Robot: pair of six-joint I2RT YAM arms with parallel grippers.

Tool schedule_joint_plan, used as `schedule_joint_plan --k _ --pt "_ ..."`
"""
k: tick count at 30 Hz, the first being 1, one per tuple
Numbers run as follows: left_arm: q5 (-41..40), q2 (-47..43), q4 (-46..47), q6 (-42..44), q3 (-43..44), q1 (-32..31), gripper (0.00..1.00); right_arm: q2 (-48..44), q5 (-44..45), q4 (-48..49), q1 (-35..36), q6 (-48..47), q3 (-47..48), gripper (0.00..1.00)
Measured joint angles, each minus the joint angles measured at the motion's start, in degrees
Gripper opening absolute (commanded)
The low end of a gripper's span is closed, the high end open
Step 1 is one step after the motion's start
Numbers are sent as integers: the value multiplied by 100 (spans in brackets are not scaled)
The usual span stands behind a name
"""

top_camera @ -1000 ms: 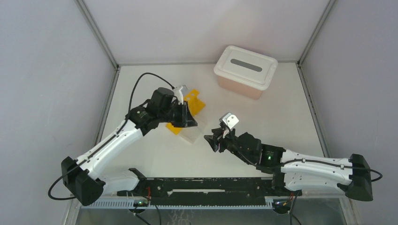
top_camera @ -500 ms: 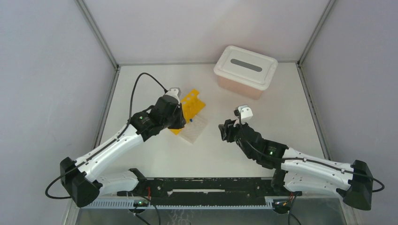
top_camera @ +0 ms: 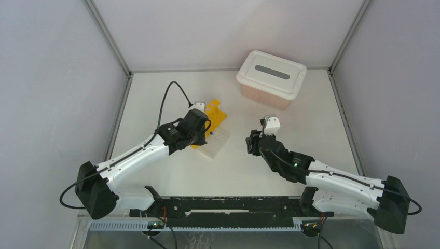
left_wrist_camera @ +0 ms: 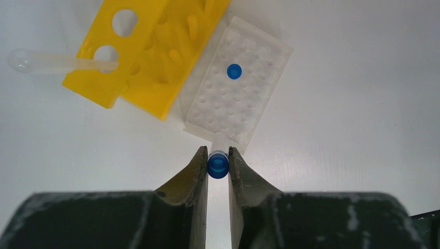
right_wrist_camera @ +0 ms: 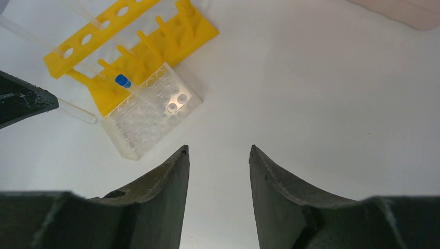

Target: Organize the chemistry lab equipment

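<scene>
Lab tidy-up in progress: the left gripper (left_wrist_camera: 218, 153) pinches a tiny blue-capped clear tube (left_wrist_camera: 218, 167) between its fingers, right at the near short edge of the small clear plastic grid rack (left_wrist_camera: 244, 98). A second blue-capped tube (left_wrist_camera: 234, 71) stands in a cell toward that rack's far end. One long side of the grid rack lies against the yellow plastic tube rack with round holes (left_wrist_camera: 150, 57). A thin clear dropper (left_wrist_camera: 52, 62) reaches into one of its holes and juts out past its outer edge. The right gripper (right_wrist_camera: 219, 155) hovers with jaws parted and nothing between them, facing the racks across bare white table (top_camera: 311, 129). The large pink tub (top_camera: 262, 96), under its white lid with a grey slot (top_camera: 272, 72), sits in the far right corner, well apart from both racks.
</scene>
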Motion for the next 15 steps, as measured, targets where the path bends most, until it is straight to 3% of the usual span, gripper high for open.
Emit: schedule_joint_plan --k 15 --pt "-199 313 612 33 -404 -98 8 96 -164 2 -160 61 -96 53"
